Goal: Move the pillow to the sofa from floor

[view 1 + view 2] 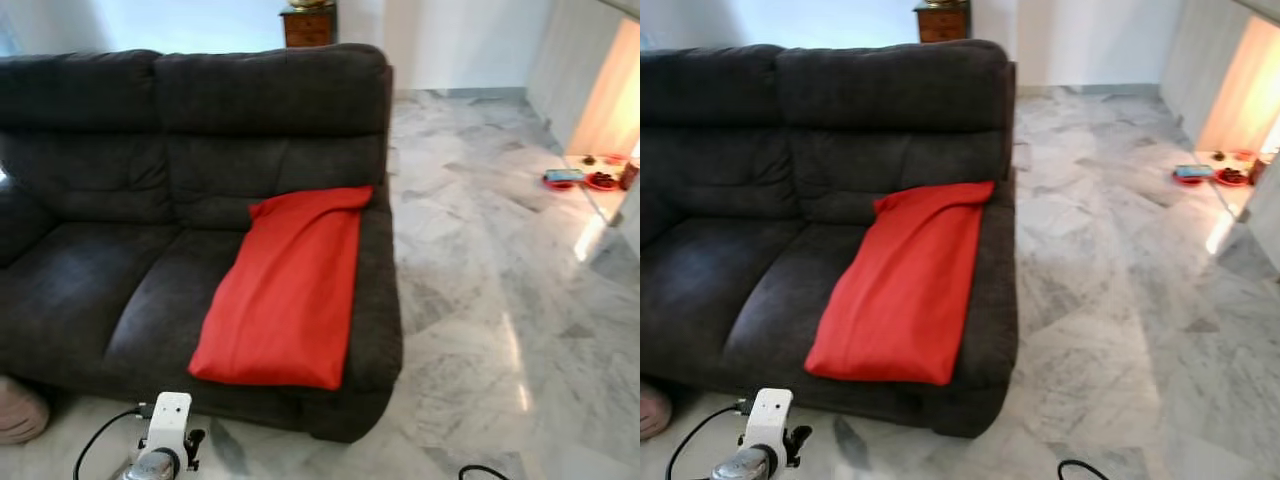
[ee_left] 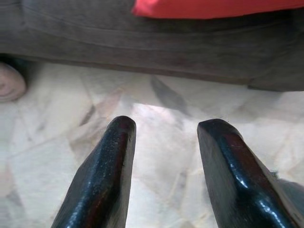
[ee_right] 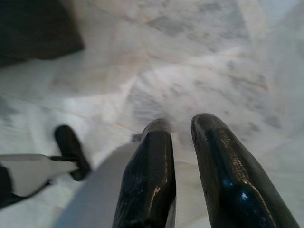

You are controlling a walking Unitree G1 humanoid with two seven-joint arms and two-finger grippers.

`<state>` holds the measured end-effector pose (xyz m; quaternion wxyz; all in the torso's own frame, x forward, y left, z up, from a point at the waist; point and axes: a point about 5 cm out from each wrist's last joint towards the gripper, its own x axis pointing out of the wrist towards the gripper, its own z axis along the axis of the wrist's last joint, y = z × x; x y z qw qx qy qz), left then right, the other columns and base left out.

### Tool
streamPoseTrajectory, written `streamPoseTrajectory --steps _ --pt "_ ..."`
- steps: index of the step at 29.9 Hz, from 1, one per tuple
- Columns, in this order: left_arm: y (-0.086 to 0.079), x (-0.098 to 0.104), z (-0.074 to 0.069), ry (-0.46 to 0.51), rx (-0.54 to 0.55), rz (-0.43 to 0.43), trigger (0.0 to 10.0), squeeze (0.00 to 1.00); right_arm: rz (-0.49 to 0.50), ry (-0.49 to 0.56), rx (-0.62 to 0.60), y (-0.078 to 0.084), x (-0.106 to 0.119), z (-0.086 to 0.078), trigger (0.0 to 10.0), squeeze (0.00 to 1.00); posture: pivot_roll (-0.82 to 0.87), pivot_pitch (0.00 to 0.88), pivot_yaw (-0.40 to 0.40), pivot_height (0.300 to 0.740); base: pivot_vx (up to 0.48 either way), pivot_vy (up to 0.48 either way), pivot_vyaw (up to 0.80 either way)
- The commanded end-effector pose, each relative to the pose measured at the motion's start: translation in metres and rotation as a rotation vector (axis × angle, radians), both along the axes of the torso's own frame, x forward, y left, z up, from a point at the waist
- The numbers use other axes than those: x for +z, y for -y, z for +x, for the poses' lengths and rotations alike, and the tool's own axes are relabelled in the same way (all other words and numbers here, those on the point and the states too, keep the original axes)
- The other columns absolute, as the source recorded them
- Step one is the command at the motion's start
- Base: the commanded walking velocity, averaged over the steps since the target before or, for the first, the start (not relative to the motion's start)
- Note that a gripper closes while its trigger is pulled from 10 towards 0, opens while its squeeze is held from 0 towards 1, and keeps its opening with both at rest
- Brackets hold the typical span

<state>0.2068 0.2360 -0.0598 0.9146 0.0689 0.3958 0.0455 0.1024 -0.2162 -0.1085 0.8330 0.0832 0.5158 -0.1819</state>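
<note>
- Nearest to us, bottom edge of the head views: our left arm's wrist (image 1: 165, 435), white block w/ silver below, a black cable (image 1: 100, 435) looping off it over the floor.
- Left claw (image 2: 164, 137) hangs low over the floor; its two black fingers (image 2: 107, 175) stand apart w/ a clear gap, open, nothing between them.
- Right claw (image 3: 183, 130) points down at bare marble; fingers (image 3: 152, 175) nearly together, a thin gap, holding nothing.
- In the right wrist view we also see a white part w/ a black tip (image 3: 71, 149) just beside, and a dark corner of the sofa further off.
- Floor (image 1: 480, 300) is grey-white marble, glossy, w/ light streaks on the right.
- A pinkish rounded thing (image 1: 20, 410) sits on the floor at the sofa's front left corner; can't tell what it is.
- Sofa (image 1: 120, 200) is dark grey, two seats, straight ahead of us.
- Pillow (image 1: 285, 290), red & flat, lies on the sofa's right seat, lengthwise: near end at the seat's front edge, far end leaning up against the backrest, right side along the sofa's right arm.
- Far right, well apart from the sofa: small red dishes (image 1: 575, 180) on the floor by a lit doorway.
- Behind the sofa: a brown wooden cabinet (image 1: 308, 25) against the pale wall.
</note>
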Motion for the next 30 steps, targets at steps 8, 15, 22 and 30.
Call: streamPoseTrajectory --steps 8,15,22,30 --pt "0.003 -0.004 -0.006 -0.023 0.011 -0.009 10.0 0.00 -0.015 -0.018 -0.013 0.008 0.000 -0.008 10.0 0.00 -0.07 0.000 0.057 0.740 0.000 0.304 0.00" --pt "0.004 -0.008 -0.011 -0.038 0.018 -0.015 10.0 0.00 -0.021 -0.022 -0.009 0.014 0.000 -0.009 10.0 0.00 -0.06 0.000 0.042 0.740 0.000 0.303 0.00" --pt "0.006 -0.010 -0.014 -0.043 0.024 -0.020 10.0 0.00 -0.028 -0.023 0.005 0.018 0.002 -0.010 10.0 0.00 -0.06 0.000 0.028 0.740 0.000 0.304 0.00" --pt "0.008 -0.012 -0.017 -0.053 0.025 -0.023 10.0 0.00 -0.036 -0.022 0.016 0.024 0.003 -0.009 10.0 0.00 -0.07 0.000 0.010 0.740 0.000 0.302 0.00"
